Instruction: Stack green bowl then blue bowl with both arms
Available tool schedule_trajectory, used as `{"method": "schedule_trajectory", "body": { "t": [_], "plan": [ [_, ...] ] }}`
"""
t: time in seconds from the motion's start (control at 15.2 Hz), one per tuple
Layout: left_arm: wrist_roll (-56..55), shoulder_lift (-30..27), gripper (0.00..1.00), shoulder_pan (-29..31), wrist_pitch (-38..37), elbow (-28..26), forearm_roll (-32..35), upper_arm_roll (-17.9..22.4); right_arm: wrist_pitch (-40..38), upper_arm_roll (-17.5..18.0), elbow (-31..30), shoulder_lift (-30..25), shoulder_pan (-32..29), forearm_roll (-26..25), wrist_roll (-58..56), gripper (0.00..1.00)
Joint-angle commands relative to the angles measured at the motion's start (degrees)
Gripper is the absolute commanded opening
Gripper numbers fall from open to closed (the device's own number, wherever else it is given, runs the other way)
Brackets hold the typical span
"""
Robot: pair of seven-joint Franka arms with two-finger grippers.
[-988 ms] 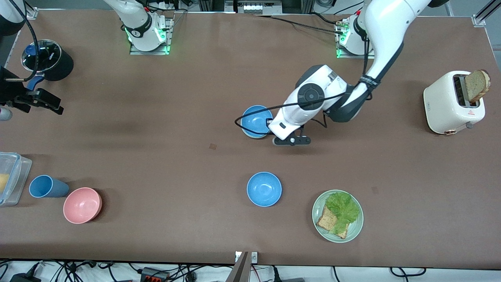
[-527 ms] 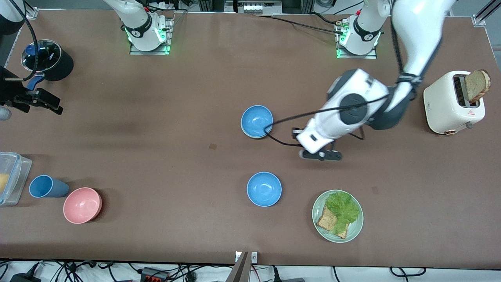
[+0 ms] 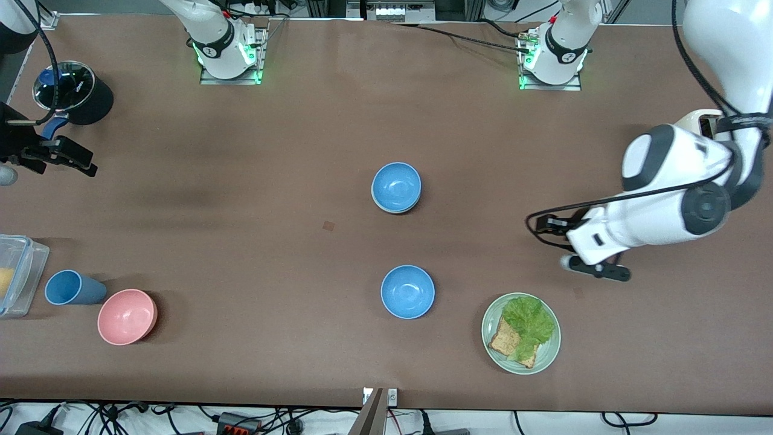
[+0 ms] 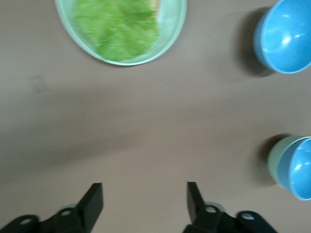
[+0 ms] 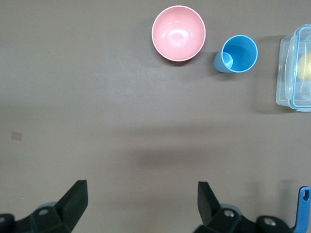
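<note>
A blue bowl point(image 3: 396, 186) sits nested in the green bowl point(image 3: 393, 211) at the table's middle; only the green rim shows. In the left wrist view the green bowl point(image 4: 276, 159) holds that blue bowl point(image 4: 302, 168). A second blue bowl point(image 3: 407, 292) stands alone nearer the front camera, also in the left wrist view point(image 4: 285, 36). My left gripper point(image 3: 596, 268) is open and empty over bare table, toward the left arm's end from the bowls point(image 4: 144, 194). My right gripper point(image 3: 63, 158) waits open and empty at the right arm's end point(image 5: 142, 193).
A pale green plate point(image 3: 487, 326) with lettuce and bread lies near the left gripper. A toaster point(image 3: 700, 118) is mostly hidden by the left arm. A pink bowl point(image 3: 127, 316), blue cup point(image 3: 72, 287), clear container point(image 3: 21, 272) and black pot point(image 3: 75, 90) stand at the right arm's end.
My left arm has swung away from the stacked bowls toward its own end of the table, and now hangs near the plate. The bowls and the right arm have not moved.
</note>
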Motion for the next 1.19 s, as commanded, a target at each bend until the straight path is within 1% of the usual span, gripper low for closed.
{"method": "schedule_trajectory", "body": {
  "t": [0.0, 0.13, 0.2, 0.26, 0.4, 0.46, 0.53, 0.59, 0.66, 0.86, 1.12],
  "plan": [
    [4.8, -7.7, 1.00, -2.6, -2.0, -2.2, -3.3, 8.5, -0.6, -0.4, -0.3, -0.7, 0.4, -0.1, -1.2, 1.00],
    [5.2, -12.0, 1.00, -5.9, -2.7, -3.6, -5.3, 14.7, -0.8, -0.4, -0.3, -0.7, 0.4, -0.1, -1.2, 1.00],
    [5.3, -14.0, 1.00, -6.2, -2.8, -4.3, -5.4, 16.9, -0.8, -0.4, -0.3, -0.7, 0.4, -0.1, -1.2, 1.00],
    [5.4, -16.5, 1.00, -6.3, -2.8, -5.7, -5.7, 18.8, -0.9, -0.4, -0.3, -0.6, 0.4, -0.1, -1.2, 1.00],
    [6.0, -22.5, 1.00, -6.7, -3.5, -10.5, -7.1, 21.0, -0.9, -0.4, -0.3, -0.7, 0.4, -0.1, -1.2, 1.00],
    [6.2, -24.7, 1.00, -9.1, -3.4, -11.9, -7.2, 23.3, -0.8, -0.4, -0.3, -0.7, 0.4, -0.1, -1.2, 1.00],
    [6.3, -25.4, 1.00, -12.3, -3.0, -12.2, -7.2, 27.9, -0.9, -0.4, -0.3, -0.7, 0.4, -0.1, -1.3, 1.00],
    [6.4, -25.4, 1.00, -15.4, -2.8, -12.2, -7.3, 31.4, -1.1, -0.4, -0.3, -0.7, 0.4, -0.1, -1.3, 1.00],
    [6.4, -25.4, 1.00, -16.6, -2.9, -12.3, -7.3, 33.3, -1.3, -0.4, -0.3, -0.7, 0.4, -0.1, -1.1, 1.00],
    [6.4, -25.6, 1.00, -16.9, -3.5, -13.6, -7.3, 33.3, -1.3, -0.4, -0.3, -0.6, 0.4, -0.1, -1.1, 1.00],
    [6.3, -25.2, 1.00, -17.0, -3.7, -13.1, -6.9, 33.0, -1.3, -0.4, -0.3, -0.4, 0.3, 0.0, -0.8, 1.00]
  ]
}}
